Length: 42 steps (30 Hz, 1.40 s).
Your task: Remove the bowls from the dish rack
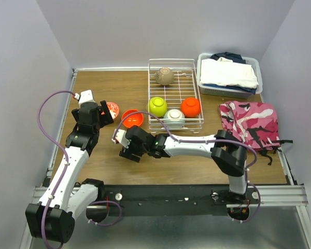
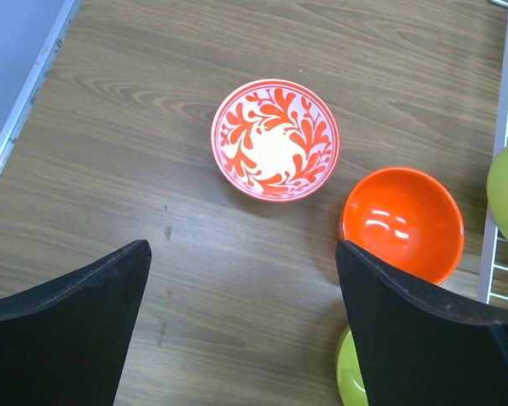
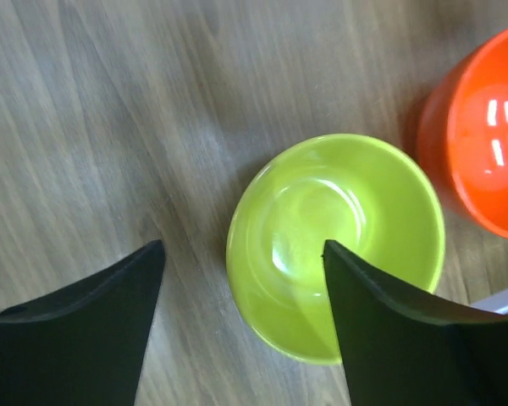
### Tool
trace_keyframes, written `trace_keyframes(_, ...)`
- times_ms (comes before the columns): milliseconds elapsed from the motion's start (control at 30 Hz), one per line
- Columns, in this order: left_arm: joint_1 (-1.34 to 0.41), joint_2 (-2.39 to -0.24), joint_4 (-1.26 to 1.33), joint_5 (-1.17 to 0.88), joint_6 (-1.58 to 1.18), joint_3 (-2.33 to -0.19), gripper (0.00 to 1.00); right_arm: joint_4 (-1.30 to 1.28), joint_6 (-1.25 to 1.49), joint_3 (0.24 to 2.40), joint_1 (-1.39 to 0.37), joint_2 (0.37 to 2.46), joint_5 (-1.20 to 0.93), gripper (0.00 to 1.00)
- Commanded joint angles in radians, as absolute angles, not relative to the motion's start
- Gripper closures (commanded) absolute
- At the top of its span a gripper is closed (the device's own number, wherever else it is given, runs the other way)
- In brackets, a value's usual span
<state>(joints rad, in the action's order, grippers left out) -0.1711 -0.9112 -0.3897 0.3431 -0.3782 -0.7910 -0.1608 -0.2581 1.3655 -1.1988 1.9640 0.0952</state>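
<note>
**A:** Top external view first: where are the bowls?

**B:** Four lie upside down in the dish rack (image 1: 179,89), which stands at the far edge of the table (image 1: 103,85), a little right of the middle. The taupe bowl (image 1: 165,76) is at the rack's far side. Along its near side are the racked lime-green bowl (image 1: 157,106), the pale blue bowl (image 1: 174,118) and the racked orange bowl (image 1: 190,107).

**A:** And off the rack?

**B:** Three stand upright on the bare wood, left of the rack. The patterned bowl (image 2: 275,139) is nearest the table's left edge. The loose orange bowl (image 2: 402,222) sits just beside the rack. The loose lime-green bowl (image 3: 305,211) is near it, toward the table's near edge.

**A:** What is the right gripper (image 3: 241,245) doing?

**B:** Its jaws are spread wide over that loose lime-green bowl. One finger hangs over the bowl's hollow. The other is outside it, clear of the rim, so the bowl's wall lies between them with nothing clamped on it.

**A:** And the left gripper (image 2: 241,245)?

**B:** It is wide too, and holds nothing. It hovers over the wood with the patterned bowl just beyond its fingertips.

**A:** Anything else about?

**B:** A grey bin (image 1: 251,91) of folded clothes is in the far right corner. A pink camouflage backpack (image 1: 249,120) lies along the right edge.
</note>
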Motion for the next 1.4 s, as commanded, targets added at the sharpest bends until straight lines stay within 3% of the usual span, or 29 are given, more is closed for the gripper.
trace_keyframes(0,-0.169,-0.916,-0.356,0.298,-0.373,-0.808,0.01,-0.153,-0.192,1.423,-1.206,1.875,0.155,0.14)
trace_keyframes(333,-0.169,-0.923,-0.351,0.278,-0.371,-0.805,0.01,-0.213,-0.170,1.483,-1.102,1.812,0.170,0.10)
trace_keyframes(600,-0.170,-0.933,-0.351,0.258,-0.370,-0.805,0.01,-0.128,-0.003,1.474,-0.829,1.740,0.021,0.00)
trace_keyframes(767,-0.170,-0.940,-0.350,0.245,-0.371,-0.805,0.01,-0.034,0.199,1.447,-0.651,1.740,-0.029,0.00)
trace_keyframes(1067,-0.172,-0.959,-0.351,0.230,-0.371,-0.810,0.01,0.181,0.549,1.442,-0.451,1.848,-0.195,0.00)
trace_keyframes(1367,-0.178,-0.971,-0.354,0.224,-0.371,-0.812,0.01,0.198,0.721,1.612,-0.391,2.060,-0.089,0.00)
